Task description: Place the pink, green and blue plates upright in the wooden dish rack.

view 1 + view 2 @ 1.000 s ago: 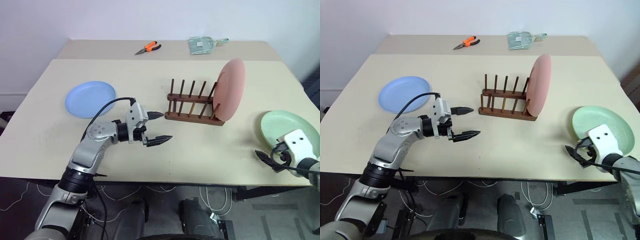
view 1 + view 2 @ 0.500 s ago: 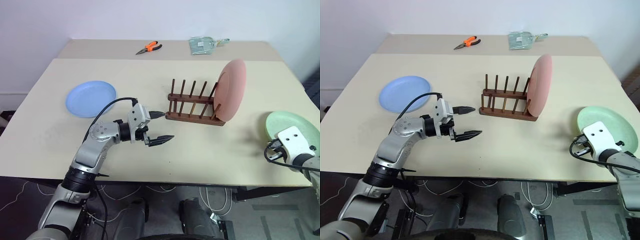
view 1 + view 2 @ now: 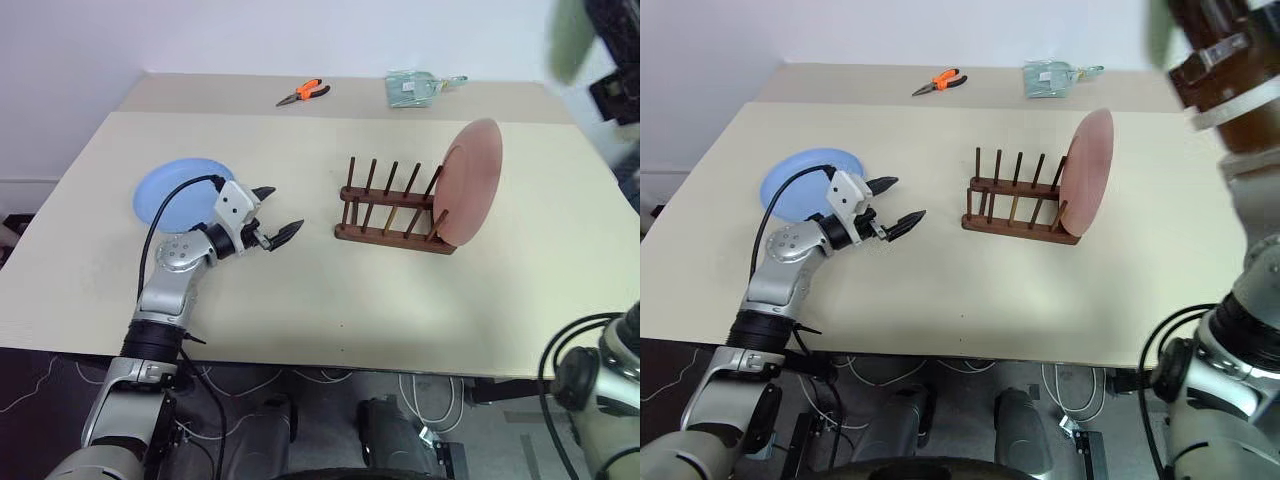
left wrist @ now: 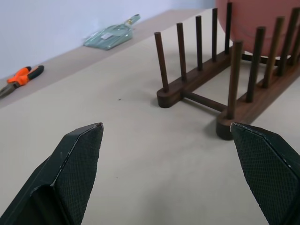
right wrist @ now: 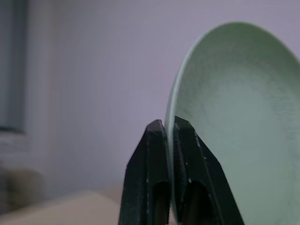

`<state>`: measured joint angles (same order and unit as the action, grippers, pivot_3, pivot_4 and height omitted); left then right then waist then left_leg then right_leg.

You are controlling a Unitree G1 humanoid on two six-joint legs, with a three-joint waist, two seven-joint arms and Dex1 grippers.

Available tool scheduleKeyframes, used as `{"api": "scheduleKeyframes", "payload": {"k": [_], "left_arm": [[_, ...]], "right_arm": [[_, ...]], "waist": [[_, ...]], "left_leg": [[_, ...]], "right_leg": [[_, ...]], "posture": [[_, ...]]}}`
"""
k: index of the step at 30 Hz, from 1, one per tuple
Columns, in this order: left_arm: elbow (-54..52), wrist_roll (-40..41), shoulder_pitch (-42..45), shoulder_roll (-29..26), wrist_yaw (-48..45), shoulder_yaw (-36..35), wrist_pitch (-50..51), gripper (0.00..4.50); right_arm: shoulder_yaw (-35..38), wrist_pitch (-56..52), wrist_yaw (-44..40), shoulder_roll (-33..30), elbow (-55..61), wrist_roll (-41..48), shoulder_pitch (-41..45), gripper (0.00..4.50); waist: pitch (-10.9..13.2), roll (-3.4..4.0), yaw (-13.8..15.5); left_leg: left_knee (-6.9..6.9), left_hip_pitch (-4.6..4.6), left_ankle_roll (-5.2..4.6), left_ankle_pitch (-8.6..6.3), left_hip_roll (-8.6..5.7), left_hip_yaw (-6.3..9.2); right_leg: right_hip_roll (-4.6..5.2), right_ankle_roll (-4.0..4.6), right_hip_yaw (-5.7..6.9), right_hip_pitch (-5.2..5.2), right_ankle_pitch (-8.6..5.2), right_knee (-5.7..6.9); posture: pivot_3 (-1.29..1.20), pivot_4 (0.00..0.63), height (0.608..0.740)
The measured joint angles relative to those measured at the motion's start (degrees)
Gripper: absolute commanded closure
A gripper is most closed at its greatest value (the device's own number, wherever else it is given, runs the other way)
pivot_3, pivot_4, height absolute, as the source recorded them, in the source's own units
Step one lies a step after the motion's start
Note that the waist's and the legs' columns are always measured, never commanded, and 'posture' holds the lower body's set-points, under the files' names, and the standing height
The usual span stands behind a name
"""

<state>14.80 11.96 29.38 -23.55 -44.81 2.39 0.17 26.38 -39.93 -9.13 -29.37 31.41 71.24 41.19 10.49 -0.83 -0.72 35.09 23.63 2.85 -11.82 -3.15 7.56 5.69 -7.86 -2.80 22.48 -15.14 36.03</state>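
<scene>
The pink plate [image 3: 470, 180] stands upright in the right end slot of the wooden dish rack [image 3: 390, 215]. The blue plate [image 3: 172, 190] lies flat on the table at the left. My left gripper [image 3: 283, 208] hovers open just right of the blue plate, pointing at the rack; in the left wrist view its fingers [image 4: 79, 154] are spread wide with nothing between them. My right gripper [image 5: 168, 124] is shut on the rim of the green plate [image 5: 243, 117]. That plate is held edge-up, high above the table's right side, and blurs at the picture's top corner [image 3: 570, 40].
Orange pliers [image 3: 300, 93] and a clear plastic dustpan [image 3: 415, 88] lie on the far table section. Several empty rack pegs [image 4: 197, 47] stand left of the pink plate. The table top [image 3: 330, 290] between rack and near edge is bare.
My right gripper closed on the green plate at the table's right edge and lifted it high. My left gripper, still open, drew away from the rack toward the blue plate.
</scene>
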Motion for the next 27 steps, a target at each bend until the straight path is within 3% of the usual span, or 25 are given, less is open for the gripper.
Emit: {"api": "scheduleKeyframes", "payload": {"k": [2, 7, 27], "left_arm": [[-0.5, 0.0, -0.4, 0.2, -0.6, 0.2, 0.0, 0.0], [-1.8, 0.0, -1.4, 0.1, -1.0, 0.2, 0.5, 0.0], [-6.4, 1.1, -2.8, 0.1, -3.2, 0.3, 4.0, 0.0]], "right_arm": [[-3.9, -0.2, 5.6, 4.0, 0.3, 3.8, -1.0, 4.48], [-7.9, -0.7, 12.2, 5.9, -1.0, 4.3, -5.6, 4.48], [-10.4, 1.4, 19.3, 10.8, -13.6, 7.5, -11.4, 4.48]], "waist": [[0.0, 0.01, -0.1], [0.0, 0.01, 0.0], [0.0, 0.05, -0.3]], "left_leg": [[0.02, -0.03, 0.0, 0.01, -0.01, 0.01], [-0.03, -0.02, 0.01, 0.01, -0.09, -0.08], [-0.06, -0.04, 0.0, 0.02, -0.05, -0.19]], "right_leg": [[0.0, 0.02, -0.02, 0.03, 0.0, 0.02], [-0.03, 0.02, -0.03, 0.08, 0.01, 0.02], [-0.14, 0.02, -0.02, 0.13, 0.01, 0.09]], "posture": [[0.0, 0.15, 0.74], [0.0, 0.15, 0.74], [0.0, 0.15, 0.74]]}}
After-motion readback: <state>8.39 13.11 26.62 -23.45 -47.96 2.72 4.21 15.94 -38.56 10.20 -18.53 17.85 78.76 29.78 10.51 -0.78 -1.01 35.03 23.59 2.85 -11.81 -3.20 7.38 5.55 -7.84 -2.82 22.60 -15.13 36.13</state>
